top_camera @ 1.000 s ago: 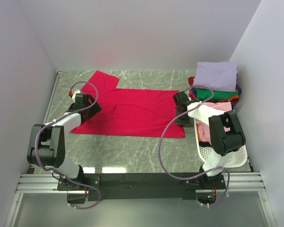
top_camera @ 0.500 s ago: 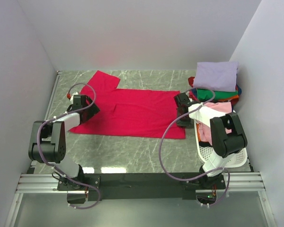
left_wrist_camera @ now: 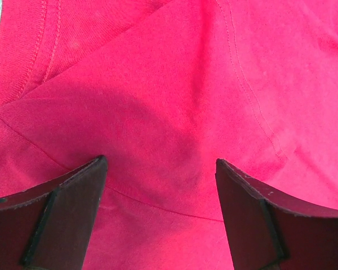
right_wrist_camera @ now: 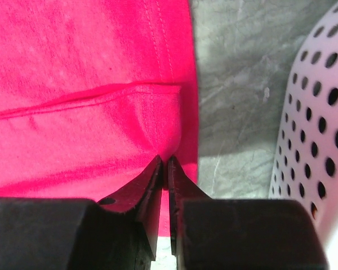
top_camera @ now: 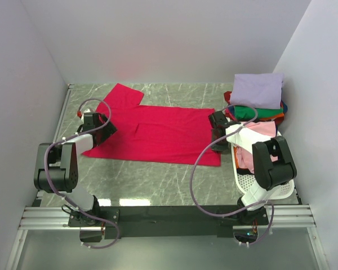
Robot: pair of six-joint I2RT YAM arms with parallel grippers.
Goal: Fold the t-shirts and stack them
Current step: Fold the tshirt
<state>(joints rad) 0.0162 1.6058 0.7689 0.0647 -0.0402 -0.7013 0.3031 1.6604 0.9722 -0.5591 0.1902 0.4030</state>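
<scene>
A large crimson-red t-shirt (top_camera: 158, 132) lies spread flat on the table. My left gripper (top_camera: 101, 126) is open over its left part; in the left wrist view the jaws stand wide apart above the red cloth (left_wrist_camera: 158, 112). My right gripper (top_camera: 217, 138) is shut on a pinch of the shirt's right hem (right_wrist_camera: 163, 152). A folded lavender t-shirt (top_camera: 257, 90) tops a stack of green (top_camera: 253, 111), blue and orange ones at the right. A pink t-shirt (top_camera: 259, 130) lies over the basket.
A white perforated basket (top_camera: 265, 183) stands at the right, close beside my right arm; its wall shows in the right wrist view (right_wrist_camera: 321, 112). Grey marble tabletop (top_camera: 158, 177) shows in front of the shirt. White walls enclose the table on three sides.
My left gripper has shifted slightly down and left over the shirt. My right gripper has edged a little to the right, pulling the hem with it.
</scene>
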